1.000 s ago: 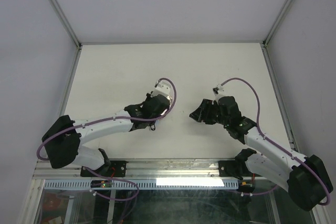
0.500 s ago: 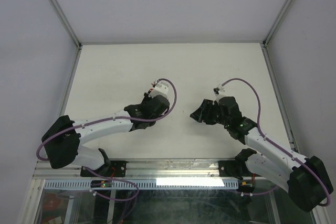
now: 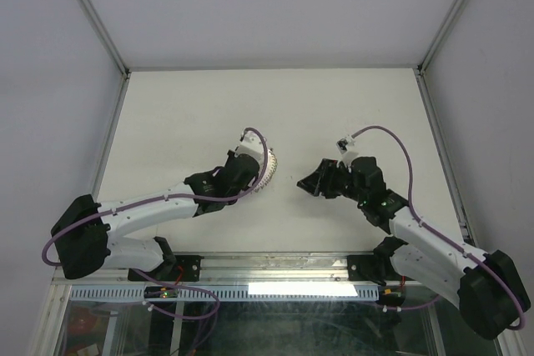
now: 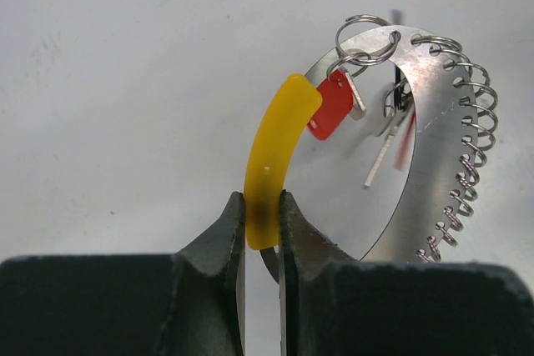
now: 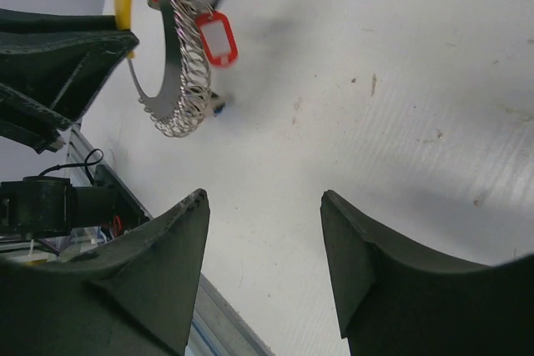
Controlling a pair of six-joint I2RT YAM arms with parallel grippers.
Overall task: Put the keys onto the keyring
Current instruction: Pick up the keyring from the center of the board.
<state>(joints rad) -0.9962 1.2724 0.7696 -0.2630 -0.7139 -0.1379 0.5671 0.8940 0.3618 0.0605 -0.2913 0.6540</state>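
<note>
My left gripper [image 4: 262, 199] is shut on the yellow curved section [image 4: 275, 147] of the keyring [image 4: 434, 147], a silvery band with wire coils along its edge, and holds it above the table. A red-tagged key [image 4: 332, 106] hangs from small rings at the top of the band. Another key behind the band is partly hidden. In the top view the keyring [image 3: 269, 171] sits at the left gripper [image 3: 254, 179]. My right gripper [image 5: 264, 198] is open and empty, to the right of the keyring [image 5: 171, 97]. It sees a red tag [image 5: 217, 39].
The white table [image 3: 183, 114] is walled by grey panels with metal posts at the back corners. A metal rail [image 3: 275, 264] runs along the near edge by the arm bases. A small blue piece [image 5: 217, 108] shows just behind the coils.
My left arm has swung and turned its wrist, so the keyring now shows at the gripper's right side, facing the right gripper. The right gripper has shifted slightly left.
</note>
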